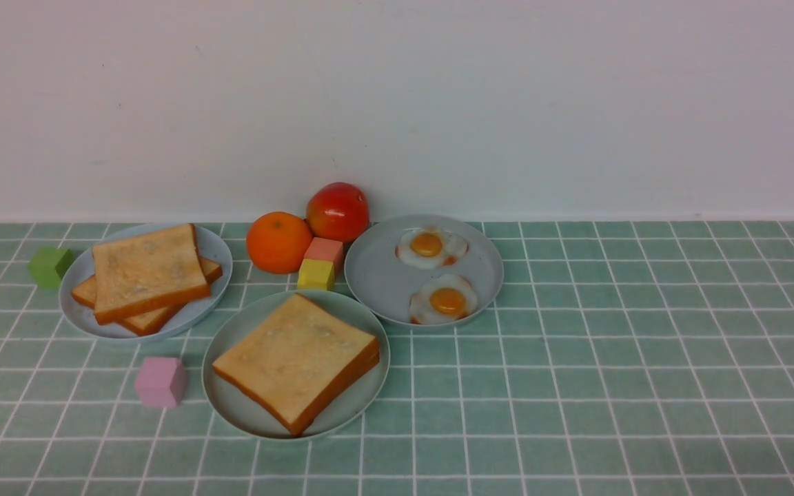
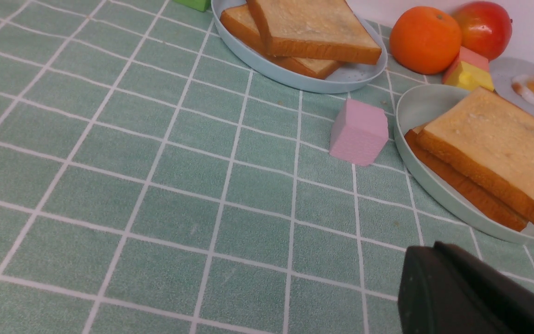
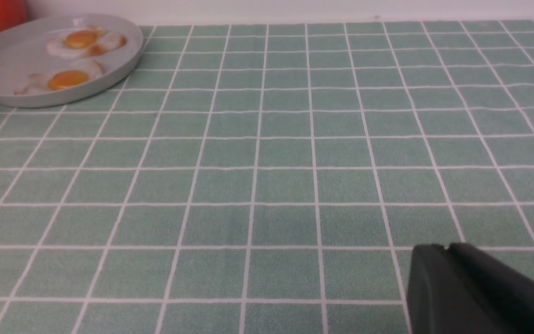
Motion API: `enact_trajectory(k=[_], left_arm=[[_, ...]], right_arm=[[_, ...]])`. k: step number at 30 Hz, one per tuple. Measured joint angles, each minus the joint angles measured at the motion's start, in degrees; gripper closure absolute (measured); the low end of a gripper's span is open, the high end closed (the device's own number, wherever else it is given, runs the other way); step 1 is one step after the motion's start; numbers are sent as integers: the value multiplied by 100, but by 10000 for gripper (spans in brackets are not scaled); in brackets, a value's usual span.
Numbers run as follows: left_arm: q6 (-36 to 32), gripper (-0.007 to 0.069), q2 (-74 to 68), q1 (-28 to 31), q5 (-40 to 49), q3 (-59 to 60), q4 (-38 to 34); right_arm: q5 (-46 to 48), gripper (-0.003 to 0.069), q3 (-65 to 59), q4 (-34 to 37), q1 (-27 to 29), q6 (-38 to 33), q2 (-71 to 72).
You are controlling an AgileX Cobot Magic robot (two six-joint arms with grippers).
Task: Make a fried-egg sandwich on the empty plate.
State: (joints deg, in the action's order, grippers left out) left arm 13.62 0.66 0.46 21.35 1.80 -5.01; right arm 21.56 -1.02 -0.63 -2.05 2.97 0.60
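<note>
Soft, even, bright light; faint shadows under the plates, slight glare on the apple (image 1: 338, 211), all views fairly sharp.

Lab mock-up — toy food (image 1: 278, 242), checked tablecloth (image 1: 645, 358)

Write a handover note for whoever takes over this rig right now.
Left gripper: fingers shut, holding nothing, low over the cloth near the mint-green plate.
Right gripper: nothing held; fingers shut.
Done: the mint-green plate holds two stacked toast slices; no egg shows between them.
Two fried eggs lie on the grey-blue plate.
Left: check the stack for an egg; add one if missing.
</note>
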Motion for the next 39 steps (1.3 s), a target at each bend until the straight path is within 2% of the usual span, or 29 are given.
enact_trajectory(k=[39], left_arm=[[0, 609, 0, 0, 0, 0, 0]], right_arm=[[0, 556, 0, 0, 0, 10, 0]])
